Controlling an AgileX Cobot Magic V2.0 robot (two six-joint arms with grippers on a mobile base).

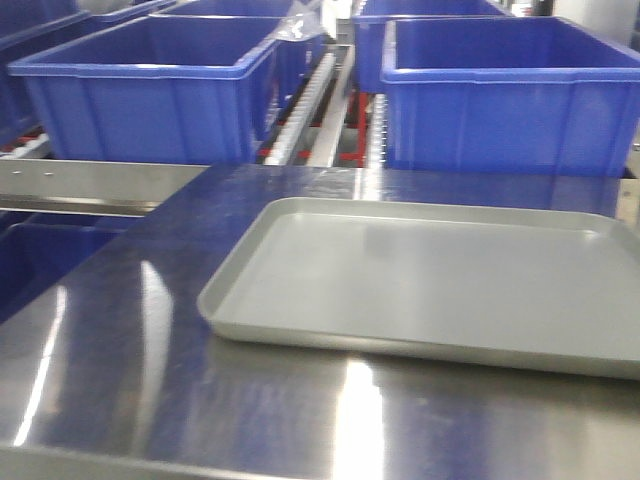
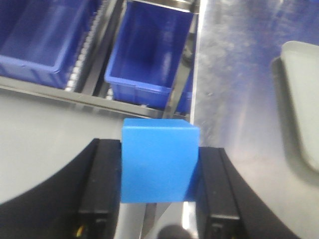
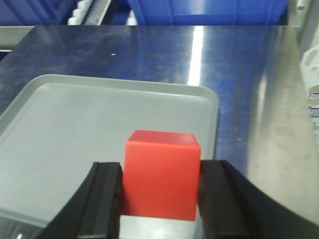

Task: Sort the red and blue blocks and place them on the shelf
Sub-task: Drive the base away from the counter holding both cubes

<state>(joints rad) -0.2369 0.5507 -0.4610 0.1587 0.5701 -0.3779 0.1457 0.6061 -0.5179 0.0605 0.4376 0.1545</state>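
Your left claw (image 2: 159,172) clamps the blue block (image 2: 158,157) at the tabletop (image 2: 234,74) edge (shelf (image 2: 83,52) beyond), and your right claw (image 3: 160,196) clamps the red block (image 3: 162,172) over the grey tray (image 3: 75,124).

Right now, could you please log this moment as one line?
left gripper: shut on blue block | right gripper: shut on red block | tray: on table
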